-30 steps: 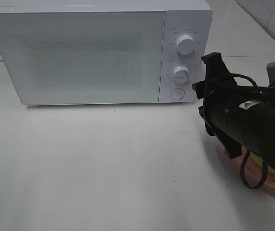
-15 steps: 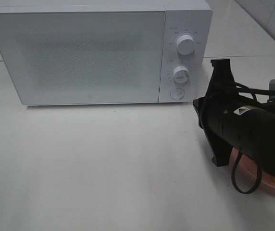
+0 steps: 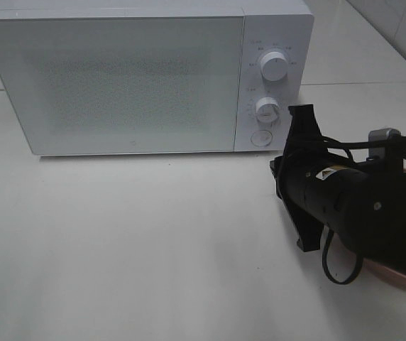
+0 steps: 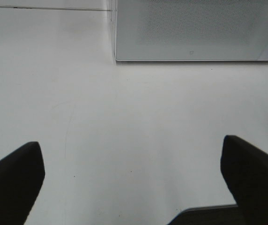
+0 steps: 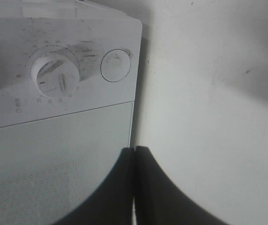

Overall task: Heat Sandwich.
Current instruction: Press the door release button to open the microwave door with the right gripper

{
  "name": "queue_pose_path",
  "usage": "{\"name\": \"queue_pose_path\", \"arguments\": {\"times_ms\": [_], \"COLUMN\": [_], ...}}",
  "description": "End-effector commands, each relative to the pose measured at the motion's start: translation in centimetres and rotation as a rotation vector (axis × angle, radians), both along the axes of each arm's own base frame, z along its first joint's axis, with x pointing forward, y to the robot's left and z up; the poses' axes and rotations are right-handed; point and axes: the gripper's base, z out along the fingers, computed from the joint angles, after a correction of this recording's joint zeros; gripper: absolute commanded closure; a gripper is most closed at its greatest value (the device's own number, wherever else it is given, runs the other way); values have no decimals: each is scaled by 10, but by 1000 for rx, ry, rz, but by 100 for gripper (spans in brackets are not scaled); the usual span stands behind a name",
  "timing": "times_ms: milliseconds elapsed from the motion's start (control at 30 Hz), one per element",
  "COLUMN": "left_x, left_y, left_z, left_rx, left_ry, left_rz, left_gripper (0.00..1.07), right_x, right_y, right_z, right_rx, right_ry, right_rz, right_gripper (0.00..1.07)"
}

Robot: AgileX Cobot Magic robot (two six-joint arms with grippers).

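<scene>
The white microwave (image 3: 118, 78) stands at the back of the table with its door closed. My right gripper (image 3: 280, 177) hovers just in front of its lower right corner, below the round button (image 3: 261, 138). In the right wrist view the right gripper (image 5: 134, 187) is shut with nothing between its fingers (image 5: 117, 183), which point at the door's edge under the button (image 5: 115, 65). A sliver of the pink plate (image 3: 402, 278) shows under the right arm; the sandwich is hidden behind that arm. My left gripper (image 4: 134, 187) stands wide open over bare table, well short of the microwave (image 4: 195, 28).
Two white dials (image 3: 273, 65) sit above the button on the microwave's control panel. White tabletop (image 3: 139, 241) stretches in front of the microwave. The right arm's black body and a looping cable (image 3: 341, 266) hang over the plate.
The right arm has swung left and down toward the microwave's lower right corner, covering more of the plate. Its gripper has closed. The left gripper has stayed open.
</scene>
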Motion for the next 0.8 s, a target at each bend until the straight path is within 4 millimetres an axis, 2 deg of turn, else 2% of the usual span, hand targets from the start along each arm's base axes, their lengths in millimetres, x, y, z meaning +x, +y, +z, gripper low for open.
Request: {"name": "queue_pose_path", "arguments": {"times_ms": [33, 600, 800], "left_x": [-3, -3, -3], "left_y": [-1, -1, -1], "left_z": [0, 0, 0], "left_rx": [-12, -12, -12], "left_ry": [-32, -32, -32], "left_rz": [-9, -9, -9], "left_gripper": [10, 10, 10], "right_x": [14, 81, 96], "right_y": [3, 3, 4], "right_z": [-2, -24, -33], "right_rx": [16, 24, 32], "right_ry": [-6, -39, -37], "right_rz": [26, -17, -31], "right_gripper": [107, 107, 107]}}
